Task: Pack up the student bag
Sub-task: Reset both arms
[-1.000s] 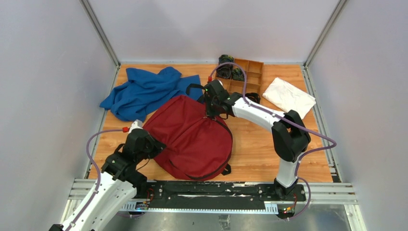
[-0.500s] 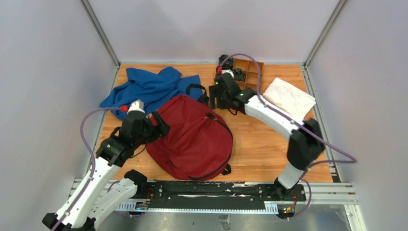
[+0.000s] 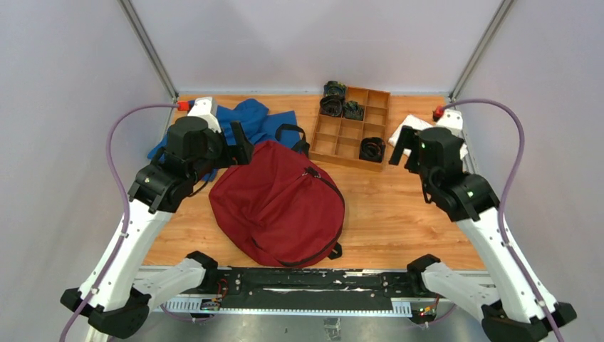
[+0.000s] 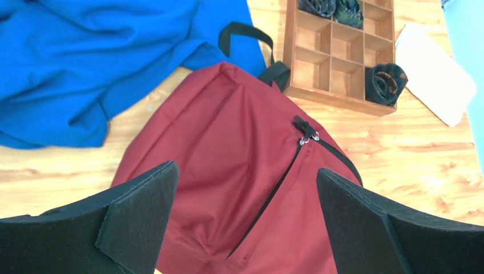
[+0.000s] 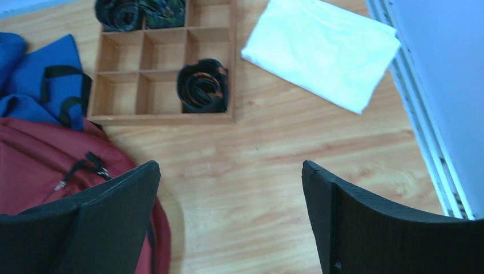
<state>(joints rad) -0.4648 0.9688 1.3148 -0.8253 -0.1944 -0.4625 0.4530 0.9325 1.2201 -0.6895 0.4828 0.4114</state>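
Arms: both have come off the student bag (image 3: pixel 278 206) since a second ago, when we saw the right claw down at its zipper pulls and the left at its near-left edge. Each now hangs raised on its own side of the table (image 3: pixel 399 221).
Left gripper (image 4: pixel 244 169): jaws spread wide with nothing between them, above the bag's far-left part.
Right gripper (image 5: pixel 230 165): jaws spread wide and empty, over bare wood to the right of the bag.
Bag's place: we find it lying flat at centre-left, between the two arms, with its top end toward the far side.
Zipper pulls (image 4: pixel 305 138): they sit at the far end of a black zipper line, which looks drawn shut along the stretch we can see.
Top handle (image 4: pixel 242 34): a black loop lying on the blue cloth.
Blue cloth (image 4: pixel 74 68): rumpled at the far left, touching the bag's top end. In the overhead view the left arm hides part of it.
Wooden tray (image 5: pixel 162 119): a divided tray at the far centre, just beside the bag's top corner.
Dark rolls: one (image 5: pixel 202 85) sits in the tray's near-right compartment, and three more (image 5: pixel 117 11) fill far compartments.
White cloth (image 5: pixel 322 51): folded at the far right, partly behind the right arm in the overhead view.
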